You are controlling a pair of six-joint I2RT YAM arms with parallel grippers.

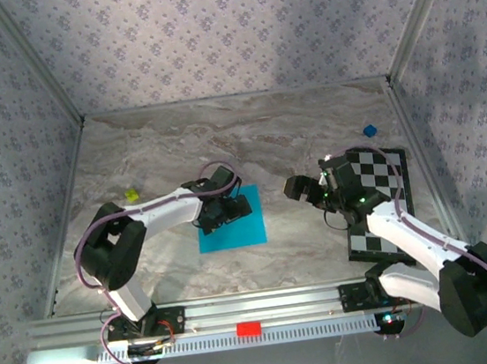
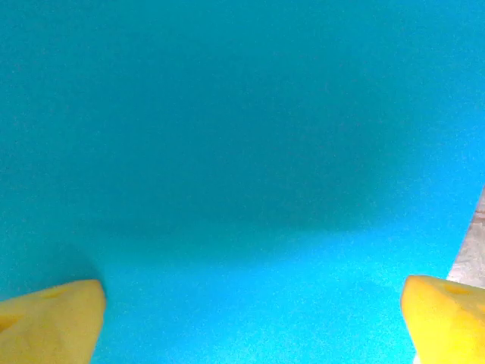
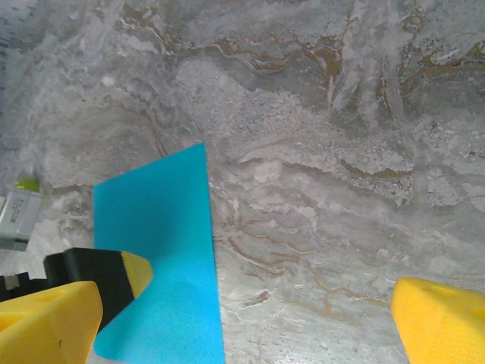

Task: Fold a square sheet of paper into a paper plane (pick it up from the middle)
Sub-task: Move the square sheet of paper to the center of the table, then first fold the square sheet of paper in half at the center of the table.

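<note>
Square sheet of paper [image 1: 232,230] flat on bench [image 1: 151,149], centre-left. Left fingers [image 2: 53,318] spread wide, low over its middle. Right fingers [image 3: 443,322] wide over bare marble, sheet's edge just beside them. Top view adds checkered board [image 1: 377,185] under right arm.

A: How do the left arm [image 1: 165,211] and right arm [image 1: 407,231] look?
B: The 2 match: white links, black joints, a mauve cable [image 1: 78,258] looping alongside.
A: Fingertips [image 2: 53,322]?
B: Yellow wedges.
</note>
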